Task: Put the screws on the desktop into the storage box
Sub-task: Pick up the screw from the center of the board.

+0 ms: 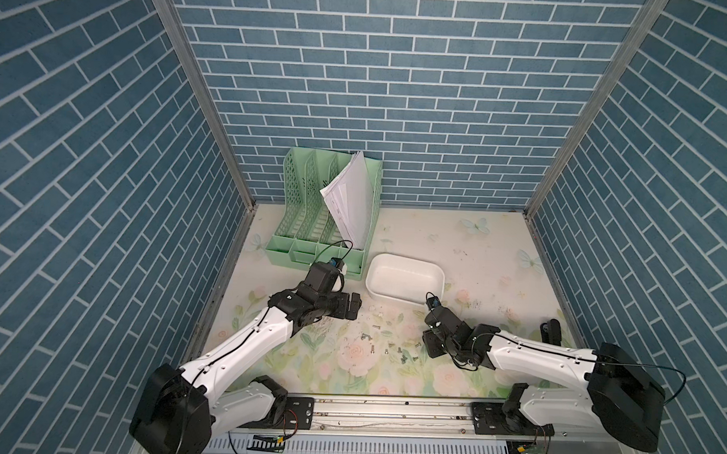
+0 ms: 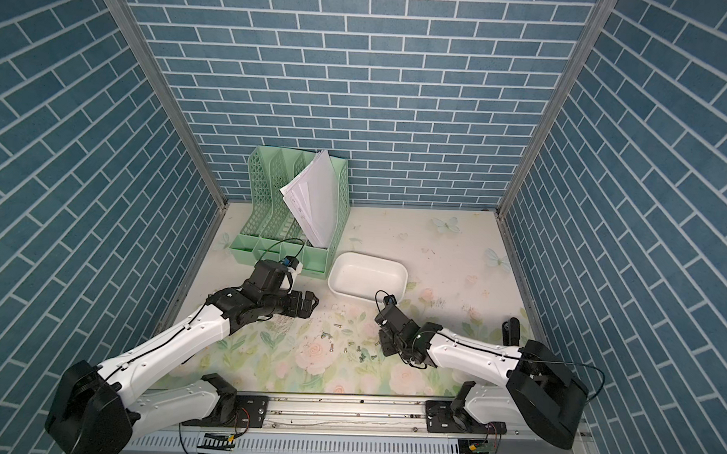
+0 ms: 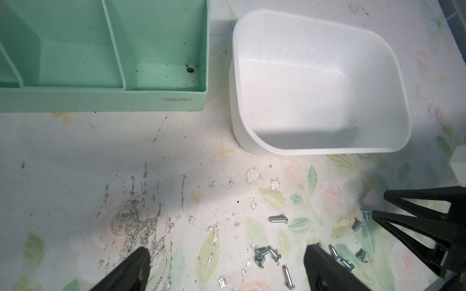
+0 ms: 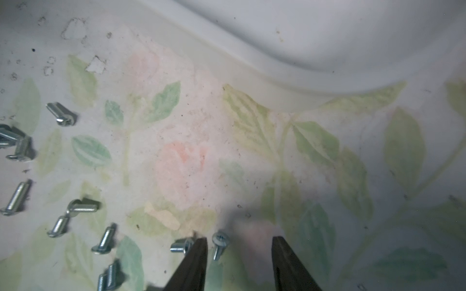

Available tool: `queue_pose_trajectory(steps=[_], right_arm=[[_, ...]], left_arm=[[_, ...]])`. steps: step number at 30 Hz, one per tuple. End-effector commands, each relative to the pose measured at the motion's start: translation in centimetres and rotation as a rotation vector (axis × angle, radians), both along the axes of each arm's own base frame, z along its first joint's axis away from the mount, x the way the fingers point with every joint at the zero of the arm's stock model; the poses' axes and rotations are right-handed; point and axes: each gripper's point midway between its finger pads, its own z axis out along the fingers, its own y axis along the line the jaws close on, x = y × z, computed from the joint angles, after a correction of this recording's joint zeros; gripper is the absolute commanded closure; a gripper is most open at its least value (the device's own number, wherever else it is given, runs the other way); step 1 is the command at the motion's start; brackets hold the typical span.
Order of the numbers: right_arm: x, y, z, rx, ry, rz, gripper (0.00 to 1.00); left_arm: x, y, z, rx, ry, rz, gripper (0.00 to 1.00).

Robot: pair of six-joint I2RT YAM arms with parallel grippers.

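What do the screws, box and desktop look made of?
The screws look like zinc-plated steel: bright bluish-silver shine, cut threads. The box seems moulded plastic, glossy white, with smooth walls and soft highlights. The desktop is probably printed film over board, matte; the floral print is flaking and scuffed.

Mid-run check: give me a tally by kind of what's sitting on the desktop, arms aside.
Screws: about 12, some overlapping, all loose on the desktop
Storage box: 1, no screws inside
Green file rack: 1
Total: about 14
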Motion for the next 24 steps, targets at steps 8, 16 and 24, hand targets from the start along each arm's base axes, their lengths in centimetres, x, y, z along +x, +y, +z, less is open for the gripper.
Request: queue_pose_trajectory(steps=[8,16,24], right_arm=[[-0.2,0.2,-0.9,-0.007,0.006,-0.023,0.59],[-0.3,0.2,-1.3,-0.028,0.011,-0.016,0.63],[-0.4,0.2,-1.6,-0.046,0.008,-0.013,0.68]], left_arm=[[-0.3,0.2,-0.3,-0.002,0.001,-0.005,0.00],[-0.3,0.1,-0.3,-0.003,0.000,-0.007,0.00],[-0.3,0.2,-0.4,0.001,-0.004,-0.007,0.00]])
